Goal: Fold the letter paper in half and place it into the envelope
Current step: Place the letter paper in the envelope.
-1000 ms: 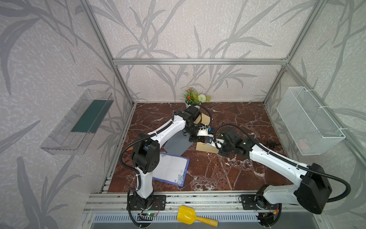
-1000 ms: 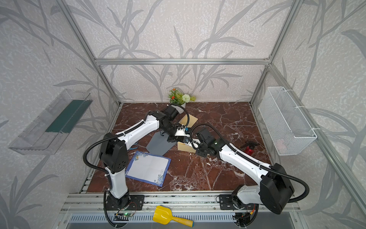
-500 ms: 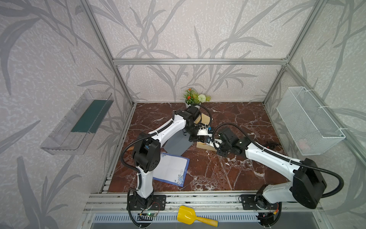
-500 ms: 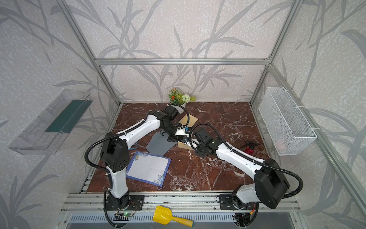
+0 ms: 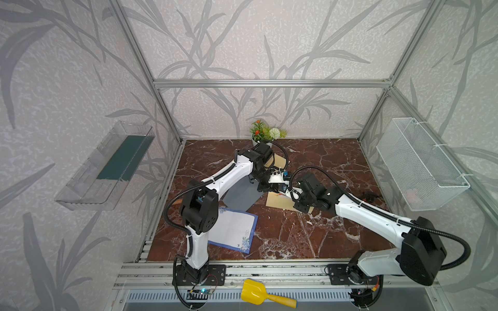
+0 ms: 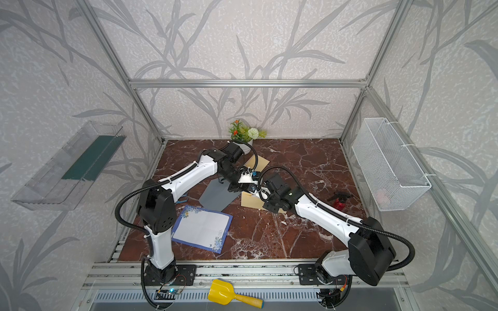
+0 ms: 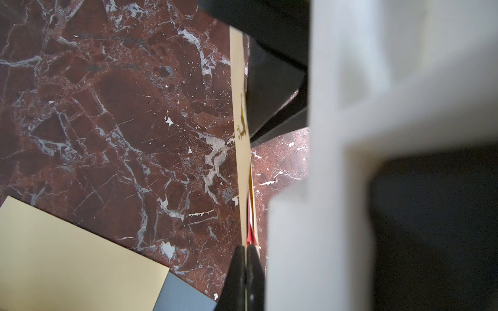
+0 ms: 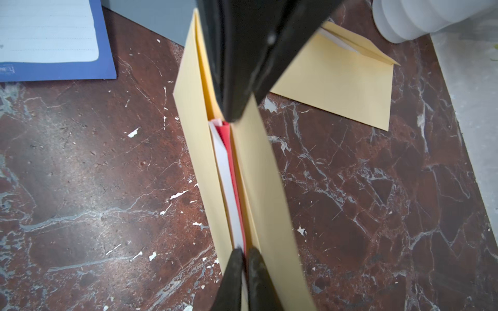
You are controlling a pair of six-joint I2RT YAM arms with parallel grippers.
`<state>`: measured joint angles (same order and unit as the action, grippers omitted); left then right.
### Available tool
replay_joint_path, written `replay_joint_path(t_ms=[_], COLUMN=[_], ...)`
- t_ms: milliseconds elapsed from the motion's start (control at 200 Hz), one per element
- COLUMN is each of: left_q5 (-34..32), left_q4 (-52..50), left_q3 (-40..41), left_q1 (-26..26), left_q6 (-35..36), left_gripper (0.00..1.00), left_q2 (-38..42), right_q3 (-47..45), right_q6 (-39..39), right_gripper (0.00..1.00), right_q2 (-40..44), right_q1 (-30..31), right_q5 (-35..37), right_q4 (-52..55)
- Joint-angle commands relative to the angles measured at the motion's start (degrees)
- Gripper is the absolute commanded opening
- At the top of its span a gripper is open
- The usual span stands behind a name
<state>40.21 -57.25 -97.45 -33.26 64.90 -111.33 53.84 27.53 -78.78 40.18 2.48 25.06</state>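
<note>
Though tight, right tool on letter

A potted plant with orange and white blooms is set at the far edge of the red marble bench. A grey sheet is laid flat left of centre. A white wire basket is hung on the right wall, and a clear tray with a green insert on the left wall. A yellow scoop is laid in front of the bench.
</note>
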Motion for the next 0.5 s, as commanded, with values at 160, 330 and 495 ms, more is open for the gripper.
replay_joint_path(t_ms=[160,330,495], left_q5=[1.84,2.00,1.72], left_q4=[-2.54,-2.69,-2.71], left_q3=[-1.44,-1.58,-1.79], left_q1=[-0.45,-0.49,-0.45], left_q6=[1.36,1.37,0.93], left_gripper=[0.00,0.00,0.00], left_q2=[-0.94,-1.02,-1.50], right_q3=[0.43,1.27,2.03], right_q6=[-1.85,-2.76,-4.39], right_gripper=[0.09,0.10,0.25], right_q2=[-2.45,-4.27,-2.10], right_q1=[0.82,1.37,1.40], right_q5=[0.32,1.29,0.20], right_q4=[-1.93,-1.39,-0.82])
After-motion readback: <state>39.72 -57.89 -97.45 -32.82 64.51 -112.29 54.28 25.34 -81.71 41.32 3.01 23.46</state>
